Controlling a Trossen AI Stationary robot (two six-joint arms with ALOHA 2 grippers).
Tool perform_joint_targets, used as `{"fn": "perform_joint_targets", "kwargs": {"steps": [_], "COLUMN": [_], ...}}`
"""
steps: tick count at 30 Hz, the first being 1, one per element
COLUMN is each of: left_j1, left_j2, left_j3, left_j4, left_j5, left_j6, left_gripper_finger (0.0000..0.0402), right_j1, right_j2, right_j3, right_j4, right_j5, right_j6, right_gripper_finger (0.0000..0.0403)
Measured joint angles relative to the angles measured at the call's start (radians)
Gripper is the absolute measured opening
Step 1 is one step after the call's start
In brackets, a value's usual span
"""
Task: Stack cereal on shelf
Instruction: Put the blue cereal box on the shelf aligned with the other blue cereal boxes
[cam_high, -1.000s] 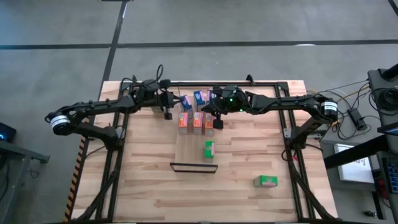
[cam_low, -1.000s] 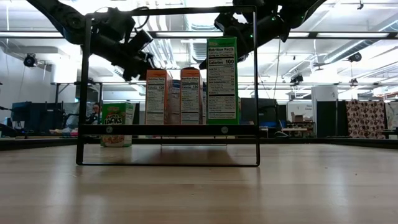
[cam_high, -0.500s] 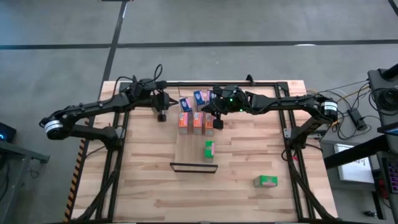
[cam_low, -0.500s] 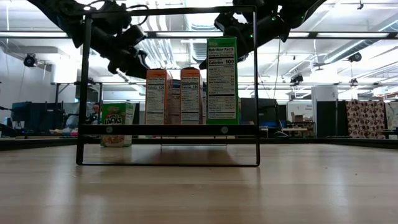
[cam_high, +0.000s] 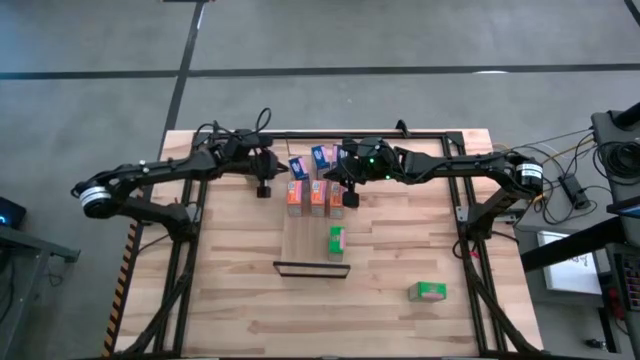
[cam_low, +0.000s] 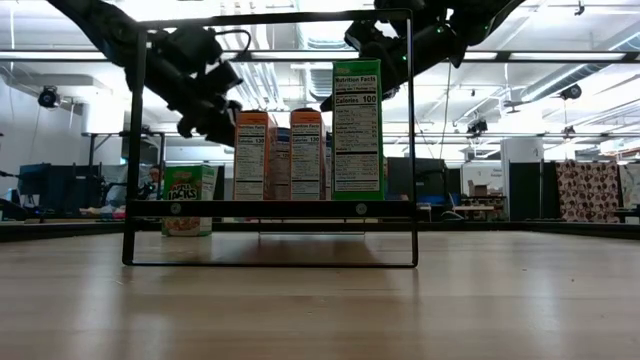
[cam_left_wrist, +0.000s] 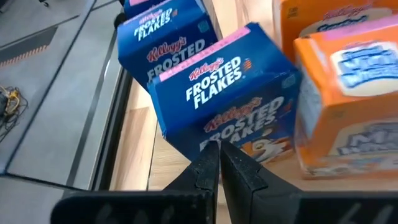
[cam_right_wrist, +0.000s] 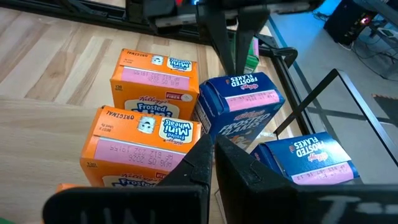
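Three orange cereal boxes stand in a row on the far end of the light wooden shelf. A green box stands upright on the shelf closer to its dark lip. Three blue boxes stand just behind the orange row. A second green box lies on the table at the near right. A third shows in the low and right wrist views. My left gripper is shut and hangs just left of the nearest blue box. My right gripper is shut above the row's right end.
A black metal rail runs along the table's far edge, right behind the blue boxes. The planked tabletop lies on either side of the shelf. The shelf's tall black frame stands in front of the boxes in the low view.
My left gripper has drawn off a little toward the table's left edge, then come back toward the blue boxes and lower, shut throughout. The boxes have not moved.
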Motion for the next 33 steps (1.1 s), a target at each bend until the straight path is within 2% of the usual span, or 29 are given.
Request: {"fn": "perform_joint_targets", "kwargs": {"steps": [5, 11, 23, 26, 33], "left_j1": [0.001, 0.006, 0.013, 0.013, 0.012], "left_j2": [0.047, 0.074, -0.015, -0.059, -0.111], "left_j3": [0.000, 0.008, 0.010, 0.010, 0.010], "left_j4": [0.066, 0.103, 0.060, 0.056, 0.089], "left_j5": [-0.012, -0.144, -0.144, -0.081, 0.194], "left_j6": [0.000, -0.003, -0.009, -0.012, -0.011], "left_gripper_finger": [0.0000, 0.0000, 0.0000, 0.0000, 0.0000], "right_j1": [0.000, 0.000, 0.000, 0.000, 0.000], "right_j2": [0.000, 0.000, 0.000, 0.000, 0.000], "right_j3": [0.000, 0.000, 0.000, 0.000, 0.000], "right_j4": [0.000, 0.000, 0.000, 0.000, 0.000], "right_j5": [0.000, 0.000, 0.000, 0.000, 0.000], "right_j6": [0.000, 0.000, 0.003, 0.003, 0.002], "right_gripper_finger": [0.0009, 0.0009, 0.0009, 0.0009, 0.0009]}}
